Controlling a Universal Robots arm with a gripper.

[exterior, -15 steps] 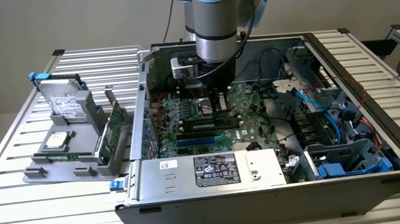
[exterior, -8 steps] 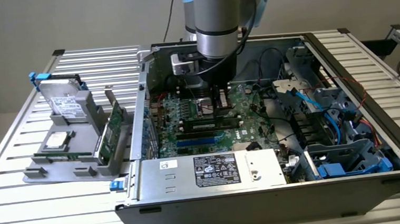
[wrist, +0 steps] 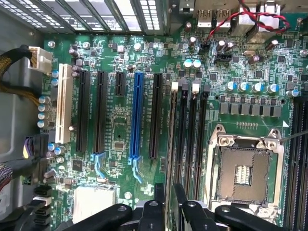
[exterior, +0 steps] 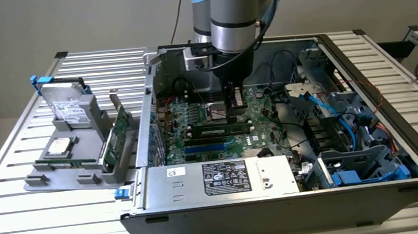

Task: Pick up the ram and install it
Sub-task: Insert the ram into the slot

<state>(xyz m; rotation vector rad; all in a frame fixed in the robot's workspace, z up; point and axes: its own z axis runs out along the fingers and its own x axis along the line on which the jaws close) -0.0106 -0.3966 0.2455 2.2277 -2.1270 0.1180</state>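
Open computer case (exterior: 274, 212) on the table (exterior: 24, 207), with the arm reaching in from above. The ram (exterior: 221, 130) (wrist: 171, 144) stands on edge in a slot of the motherboard (exterior: 194, 118) (wrist: 115, 130), just beside the other black memory slots (wrist: 192, 139) and near the processor socket (wrist: 243, 173). The tool (exterior: 232, 115) (wrist: 168, 202) hangs directly over the ram. Its jaws are slightly apart, one on each side of the stick's upper edge, not clamped.
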